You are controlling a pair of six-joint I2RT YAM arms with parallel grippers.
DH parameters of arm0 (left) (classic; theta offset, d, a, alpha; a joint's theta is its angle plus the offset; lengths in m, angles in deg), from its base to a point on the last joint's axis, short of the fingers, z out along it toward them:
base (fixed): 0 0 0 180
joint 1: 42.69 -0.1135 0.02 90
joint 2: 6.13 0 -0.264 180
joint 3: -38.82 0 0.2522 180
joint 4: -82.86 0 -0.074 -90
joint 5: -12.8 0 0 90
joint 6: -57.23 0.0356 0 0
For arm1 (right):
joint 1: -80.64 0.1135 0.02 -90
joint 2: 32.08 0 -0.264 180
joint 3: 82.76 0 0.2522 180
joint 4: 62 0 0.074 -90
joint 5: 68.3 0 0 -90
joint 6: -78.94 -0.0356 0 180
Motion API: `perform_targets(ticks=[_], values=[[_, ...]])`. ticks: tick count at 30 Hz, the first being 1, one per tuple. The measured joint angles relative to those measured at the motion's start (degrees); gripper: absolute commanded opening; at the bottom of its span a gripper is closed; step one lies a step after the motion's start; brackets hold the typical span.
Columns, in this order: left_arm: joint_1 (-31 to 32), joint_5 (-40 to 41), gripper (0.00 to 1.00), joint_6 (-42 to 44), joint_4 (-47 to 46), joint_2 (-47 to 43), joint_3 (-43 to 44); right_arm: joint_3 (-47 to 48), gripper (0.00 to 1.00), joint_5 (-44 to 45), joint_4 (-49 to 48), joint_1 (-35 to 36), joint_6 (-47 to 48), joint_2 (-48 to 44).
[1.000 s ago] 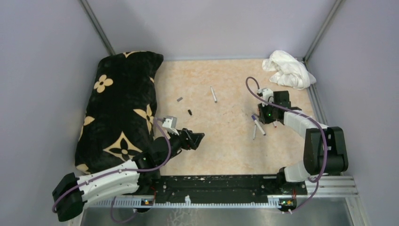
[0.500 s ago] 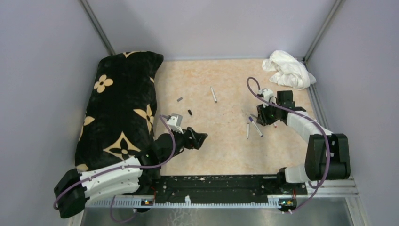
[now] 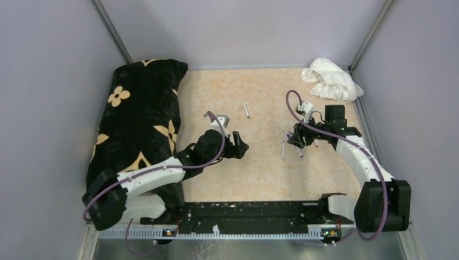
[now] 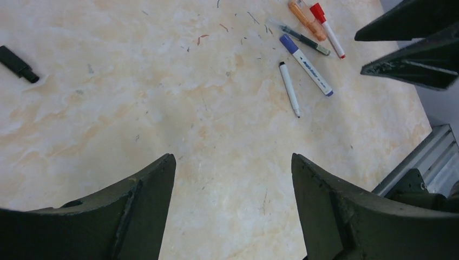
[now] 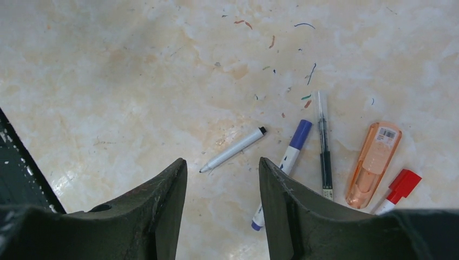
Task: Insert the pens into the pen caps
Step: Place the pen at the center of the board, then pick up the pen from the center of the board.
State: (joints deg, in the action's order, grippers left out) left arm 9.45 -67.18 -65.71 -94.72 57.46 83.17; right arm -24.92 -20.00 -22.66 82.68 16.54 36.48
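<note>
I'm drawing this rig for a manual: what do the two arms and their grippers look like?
Both the left arm and the right arm have white link shells and bulky black joints. A purple cable loops along each up to the wrist. The left gripper and right gripper are black, with dark, matte, wedge-shaped fingers tapering to the tips.

Parted right gripper [image 5: 222, 167] over marbled table [image 5: 108, 81]; five pens [image 5: 289, 154] beyond, one seemingly uncapped
</note>
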Motion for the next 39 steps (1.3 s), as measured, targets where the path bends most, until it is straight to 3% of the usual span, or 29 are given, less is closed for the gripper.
perform_targets(ticks=[8, 14, 23, 39], values=[[-0.2, -0.5, 0.73, -3.3, 13.1, 25.2, 23.6, 0.5, 0.55, -3.8, 2.0, -2.5, -0.7, -1.7], [1.3, -3.0, 0.72, -2.7, 15.6, 37.7, 32.7, 1.5, 0.56, -7.2, 2.0, -7.5, -3.5, -2.9], [7.8, -1.7, 0.73, 1.9, 14.8, 40.6, 35.9, 1.5, 0.56, -9.2, 1.8, -9.7, -6.8, -4.9], [9.8, 6.9, 0.68, -1.8, 21.2, 49.2, 47.9, 1.5, 0.56, -9.2, -0.8, -10.9, -9.8, -6.3]])
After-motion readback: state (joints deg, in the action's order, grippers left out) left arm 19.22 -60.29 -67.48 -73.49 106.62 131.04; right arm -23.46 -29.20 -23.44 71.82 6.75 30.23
